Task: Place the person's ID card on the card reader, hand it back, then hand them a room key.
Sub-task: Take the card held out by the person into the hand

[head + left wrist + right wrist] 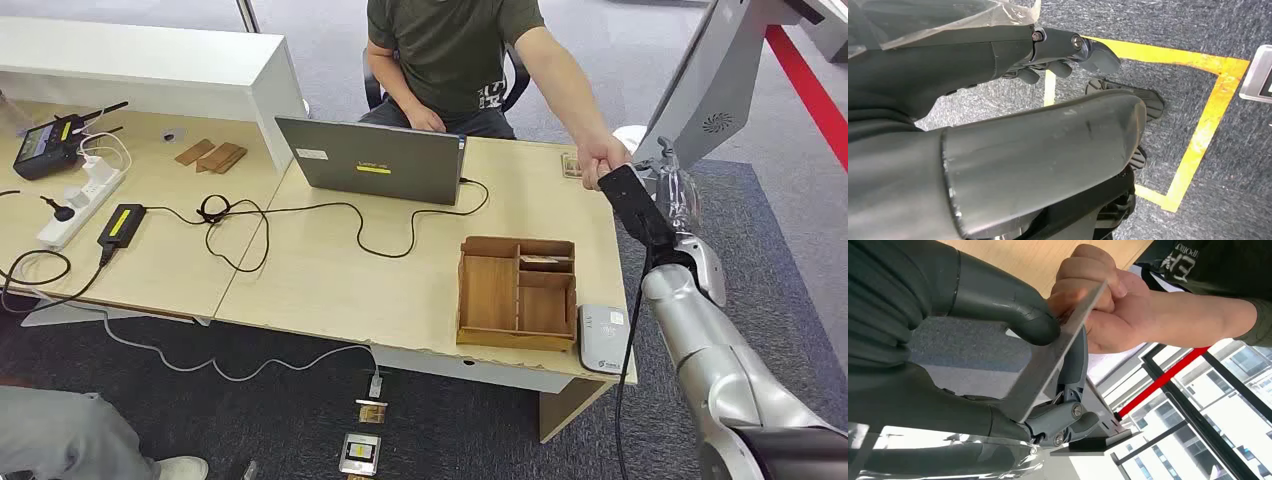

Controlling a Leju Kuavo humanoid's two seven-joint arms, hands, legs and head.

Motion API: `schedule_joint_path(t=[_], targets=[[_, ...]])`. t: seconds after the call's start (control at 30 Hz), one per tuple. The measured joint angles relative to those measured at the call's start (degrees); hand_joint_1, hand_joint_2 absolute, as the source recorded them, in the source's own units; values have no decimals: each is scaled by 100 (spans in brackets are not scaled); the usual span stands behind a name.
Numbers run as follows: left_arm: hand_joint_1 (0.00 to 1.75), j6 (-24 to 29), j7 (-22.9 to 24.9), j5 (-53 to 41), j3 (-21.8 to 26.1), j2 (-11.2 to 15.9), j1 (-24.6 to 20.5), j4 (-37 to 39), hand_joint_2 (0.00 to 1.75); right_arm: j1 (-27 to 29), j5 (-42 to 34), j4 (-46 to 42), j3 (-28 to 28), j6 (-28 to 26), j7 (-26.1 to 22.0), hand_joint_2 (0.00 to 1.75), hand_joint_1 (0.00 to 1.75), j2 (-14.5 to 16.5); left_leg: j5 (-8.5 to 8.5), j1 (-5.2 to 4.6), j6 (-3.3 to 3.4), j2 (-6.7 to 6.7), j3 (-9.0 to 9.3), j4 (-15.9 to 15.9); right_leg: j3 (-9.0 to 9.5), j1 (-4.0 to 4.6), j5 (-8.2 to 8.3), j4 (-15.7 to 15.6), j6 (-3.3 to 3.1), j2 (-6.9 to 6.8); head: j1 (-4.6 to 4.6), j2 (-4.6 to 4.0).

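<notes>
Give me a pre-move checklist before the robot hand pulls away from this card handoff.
1. Card pinched between thumb and fingers of right robot hand: ok.
2. Person's hand gripping the card's far end: ok.
3. Which card it is, ID or room key: cannot tell.
4. Card reader bare at the table's near corner: ok.
5. Left robot hand hanging over the carpet, holding nothing, fingers curled: ok.
6. Laptop and wooden tray clear of the right arm: ok.

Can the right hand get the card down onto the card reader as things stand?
Probably not yet. The right hand pinches the card, but the person's hand grips its far end too. The card reader lies unobstructed at the table's near edge.
</notes>
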Motion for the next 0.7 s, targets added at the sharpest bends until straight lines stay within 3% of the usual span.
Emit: schedule_joint_path(t=[0.7], targets=[[0,54,48,14,0,-4,-1,0,0,33,27,0,190,-61,11,175,175,-102,0,0,0,0,0,0,0,0,0,0,0,0,0,0]])
